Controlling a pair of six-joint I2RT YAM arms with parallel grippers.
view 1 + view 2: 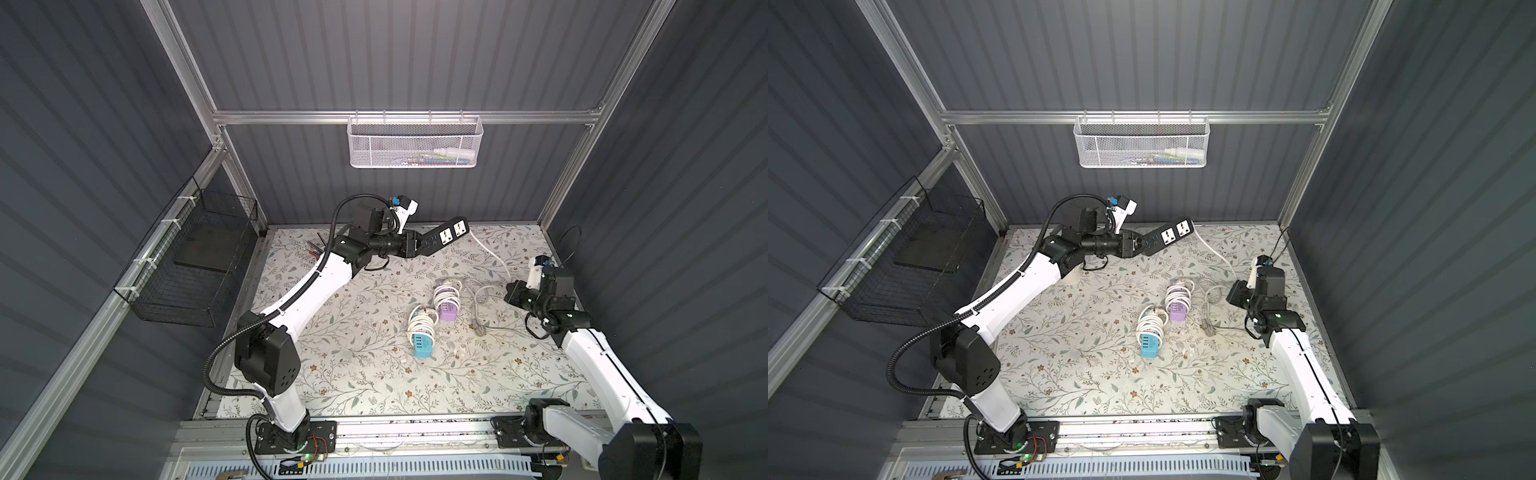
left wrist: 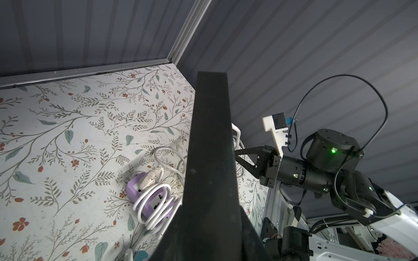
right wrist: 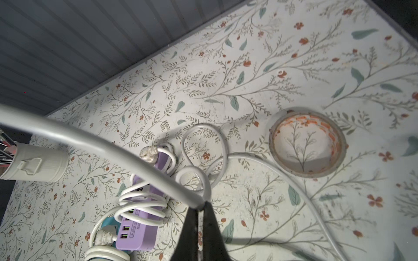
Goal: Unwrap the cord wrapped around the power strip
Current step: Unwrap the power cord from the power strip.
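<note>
1. Left claw (image 1: 422, 246): closed tight on one end of the black power strip (image 1: 446, 232). The strip is held clear above the counter (image 1: 353, 374) near the back wall, socket face up and tilted. The left wrist view shows only its dark underside (image 2: 210, 158).
2. Cord (image 1: 492, 255): white. It leaves the strip's far end and runs free, down and across to the right claw (image 1: 512, 291).
3. Right claw: the right wrist view shows the fingertips (image 3: 194, 217) pinched together on the cord (image 3: 113, 146), with no gap visible between them. It is held well above the counter's right side, well apart from the left claw.
4. Loose loops (image 1: 478, 297) of cord lie on the counter just beside the right claw. A plug end (image 1: 480, 328) rests nearer the front.
5. Purple power strip (image 1: 446, 305) and blue power strip (image 1: 424, 340): both lie mid-counter, close together, each wound in white cord.
6. Tape ring (image 3: 307, 142): lies flat on the counter, near the loops.
</note>
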